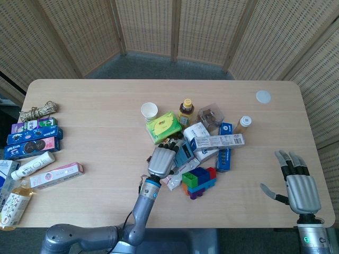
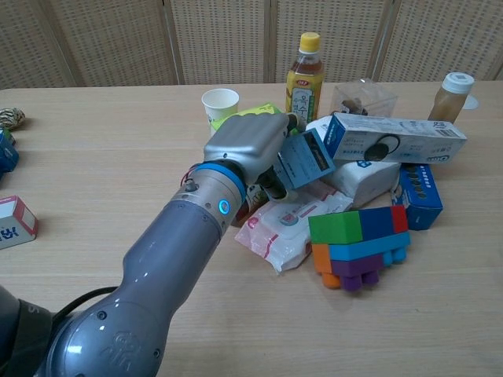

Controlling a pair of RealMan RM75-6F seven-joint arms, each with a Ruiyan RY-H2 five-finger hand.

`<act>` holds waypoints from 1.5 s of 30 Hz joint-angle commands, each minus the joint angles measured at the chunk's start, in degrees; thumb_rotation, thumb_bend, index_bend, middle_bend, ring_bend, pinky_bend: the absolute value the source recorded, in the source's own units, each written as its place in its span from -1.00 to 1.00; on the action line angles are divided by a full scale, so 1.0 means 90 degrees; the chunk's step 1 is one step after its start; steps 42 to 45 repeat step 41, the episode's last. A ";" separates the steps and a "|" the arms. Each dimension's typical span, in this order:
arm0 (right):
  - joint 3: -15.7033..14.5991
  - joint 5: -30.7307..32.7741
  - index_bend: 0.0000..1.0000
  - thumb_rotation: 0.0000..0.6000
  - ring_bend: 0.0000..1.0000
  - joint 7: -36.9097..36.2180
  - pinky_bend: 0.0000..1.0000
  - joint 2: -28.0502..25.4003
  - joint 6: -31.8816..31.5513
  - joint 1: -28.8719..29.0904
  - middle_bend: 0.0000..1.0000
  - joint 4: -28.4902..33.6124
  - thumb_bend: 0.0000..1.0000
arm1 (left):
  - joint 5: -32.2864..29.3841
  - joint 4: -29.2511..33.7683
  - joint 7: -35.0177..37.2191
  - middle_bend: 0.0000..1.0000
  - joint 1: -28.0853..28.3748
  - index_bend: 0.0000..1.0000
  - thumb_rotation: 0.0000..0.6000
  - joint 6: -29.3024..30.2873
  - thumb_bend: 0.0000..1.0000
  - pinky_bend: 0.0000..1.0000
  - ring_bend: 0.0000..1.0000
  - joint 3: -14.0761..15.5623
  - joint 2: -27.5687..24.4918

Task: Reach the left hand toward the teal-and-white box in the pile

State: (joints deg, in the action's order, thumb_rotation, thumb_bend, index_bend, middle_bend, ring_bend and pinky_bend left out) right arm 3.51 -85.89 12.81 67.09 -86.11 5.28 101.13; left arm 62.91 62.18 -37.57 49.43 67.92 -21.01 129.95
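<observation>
- Far to the left of the pile in the head view, at the table's [image 1: 95, 106] left edge, lie a coil of tan rope [image 1: 38, 111], a few flat blue and pink cartons [image 1: 34, 138], a white tube [image 1: 33, 165] and a pale bottle [image 1: 14, 203]
- Left of the pile's middle, the grey metal left hand [image 2: 245, 145] lies palm down with its fingers stretched forward onto the teal-and-white box [image 2: 305, 160]; the fingertips touch the box's left end, but whether they are gripping it cannot be told
- That teal-and-white box sits tilted in the middle of the pile, propped above a pink-and-white soft packet [image 2: 287, 226] and just left of a long white-and-blue carton [image 2: 397, 137]
- At the back of the pile stand a white paper cup [image 2: 220, 104], a green packet [image 1: 163, 126] and an amber bottle with a yellow cap [image 2: 304, 69]
- At the front right of the pile lies a stack of coloured toy bricks [image 2: 359, 246], with a blue box [image 2: 417, 196] behind it
- Well to the right of the pile in the head view, the grey right hand [image 1: 297, 180] rests near the table's edge, fingers spread apart and holding nothing
</observation>
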 commanded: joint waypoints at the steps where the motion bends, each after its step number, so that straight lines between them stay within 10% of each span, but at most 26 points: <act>1: 0.0012 -0.0006 -1.00 -1.00 -1.00 0.0020 -1.00 0.0003 0.0018 0.0015 -0.94 0.0008 -0.61 | 0.0090 -0.0054 0.0198 -0.27 -0.0075 -0.29 1.00 0.0093 -0.28 0.11 -0.08 0.0005 -0.0074; 23: 0.0081 -0.0022 -1.00 -1.00 -1.00 0.0215 -1.00 0.0188 0.0264 0.0215 -0.94 0.0068 -0.61 | 0.0957 0.3694 0.0290 -0.14 -0.1343 -0.17 1.00 0.1200 -0.28 0.12 -0.06 0.0300 -0.3003; 45: 0.0000 -0.0222 -1.00 -1.00 -1.00 0.0123 -1.00 0.0334 0.0167 0.0188 -0.94 0.0018 -0.61 | 0.1365 0.4973 0.0066 -0.13 -0.1509 -0.13 1.00 0.1735 -0.29 0.11 -0.06 0.0162 -0.3606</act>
